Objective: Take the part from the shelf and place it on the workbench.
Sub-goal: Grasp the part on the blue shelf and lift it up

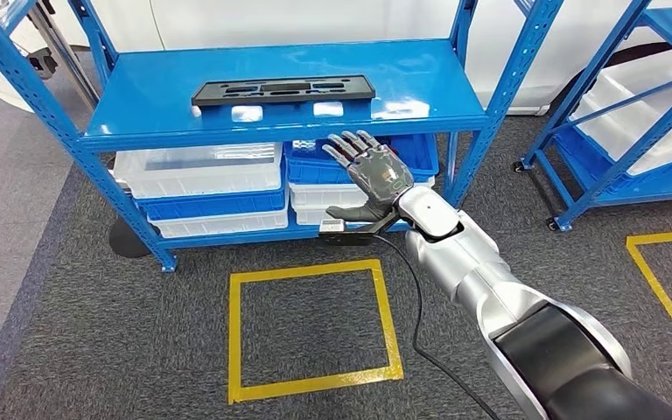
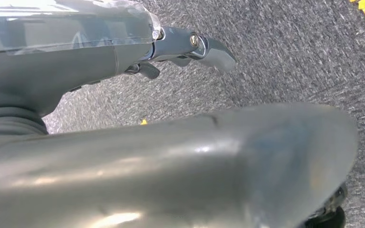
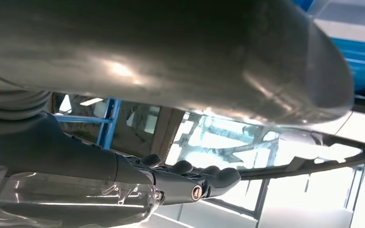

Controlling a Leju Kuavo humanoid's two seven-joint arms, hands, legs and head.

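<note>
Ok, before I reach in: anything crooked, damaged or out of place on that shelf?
Nothing stands out. The black part lies flat on the blue shelf, roughly parallel to its front edge. The bins below sit stacked. The right hand is open, holding nothing.

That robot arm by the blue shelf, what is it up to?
It is reaching for a flat black part lying on the top board of the blue shelf. The right hand is raised in front of the shelf, fingers spread, holding nothing and below the part, not touching it. The left hand hangs over the grey carpet.
</note>
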